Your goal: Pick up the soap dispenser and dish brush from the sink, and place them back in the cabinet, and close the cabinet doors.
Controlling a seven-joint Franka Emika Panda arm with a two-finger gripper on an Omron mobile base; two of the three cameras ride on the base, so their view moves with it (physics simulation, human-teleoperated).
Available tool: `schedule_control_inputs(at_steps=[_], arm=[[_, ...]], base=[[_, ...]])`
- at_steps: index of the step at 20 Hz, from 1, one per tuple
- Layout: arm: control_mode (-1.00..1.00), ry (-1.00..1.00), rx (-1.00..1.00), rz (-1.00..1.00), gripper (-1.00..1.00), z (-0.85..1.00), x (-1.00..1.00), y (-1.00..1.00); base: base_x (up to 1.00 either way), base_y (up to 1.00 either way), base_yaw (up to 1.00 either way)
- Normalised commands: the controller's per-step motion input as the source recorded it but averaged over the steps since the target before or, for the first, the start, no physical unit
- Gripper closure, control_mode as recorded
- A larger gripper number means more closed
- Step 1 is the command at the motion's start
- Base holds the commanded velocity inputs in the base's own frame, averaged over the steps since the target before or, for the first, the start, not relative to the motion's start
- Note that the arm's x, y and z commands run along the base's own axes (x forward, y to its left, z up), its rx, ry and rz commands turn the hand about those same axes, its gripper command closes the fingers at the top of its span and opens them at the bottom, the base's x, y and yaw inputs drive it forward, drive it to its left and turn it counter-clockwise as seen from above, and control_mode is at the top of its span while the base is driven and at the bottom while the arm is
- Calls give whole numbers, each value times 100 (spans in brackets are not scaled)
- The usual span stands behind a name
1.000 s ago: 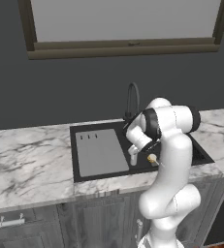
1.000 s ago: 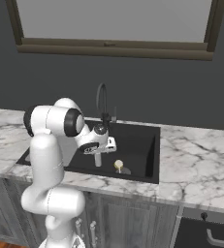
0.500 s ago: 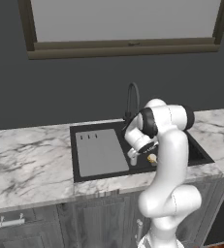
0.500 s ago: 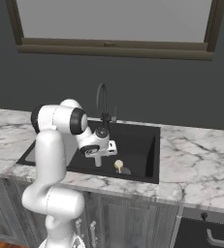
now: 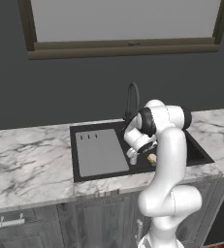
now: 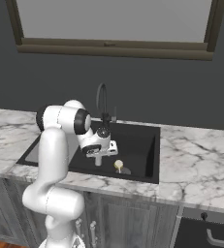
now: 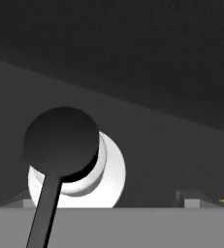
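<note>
The soap dispenser (image 7: 79,174), a white bottle with a dark pump top, stands in the black sink (image 5: 73,145) and is seen from above in the hand view. My gripper (image 7: 108,199) hangs open just over it, its fingertips (image 7: 188,197) wide apart and low in the frame. From the base views the gripper (image 5: 134,151) (image 6: 100,153) is down inside the basin over the soap dispenser (image 6: 98,161). The dish brush (image 5: 152,158) (image 6: 118,165), with its pale yellow head, lies on the basin floor just beside it. The cabinet and the cabinet doors are in view.
A grey drainboard insert (image 5: 100,154) covers the sink's left half. The dark curved faucet (image 5: 132,97) (image 6: 102,99) rises behind the basin, close to my arm. Marble counter (image 5: 31,160) runs along both sides, below a window frame (image 5: 123,48).
The hand has sunk a little lower into the sink towards the soap dispenser. Its jaws stay wide, and the dish brush has not moved.
</note>
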Motion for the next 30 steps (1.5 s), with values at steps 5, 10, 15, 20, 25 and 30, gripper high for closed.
schedule_control_inputs(at_steps=[5, 10, 15, 20, 25, 30], arm=[[-100, 0, 2, 0, -100, -5, 15, 0], [-100, 2, 0, 1, -100, -17, 4, 6], [-100, 7, 2, 3, -100, -20, 0, 19], [-100, 12, 6, 4, -100, -19, 0, 26], [-100, 9, 3, 4, -100, -29, 0, 23], [-100, 4, 0, 4, 100, -35, 0, 18]], base=[[0, 0, 0], [0, 0, 0], [0, 0, 0], [0, 0, 0], [0, 0, 0], [0, 0, 0]])
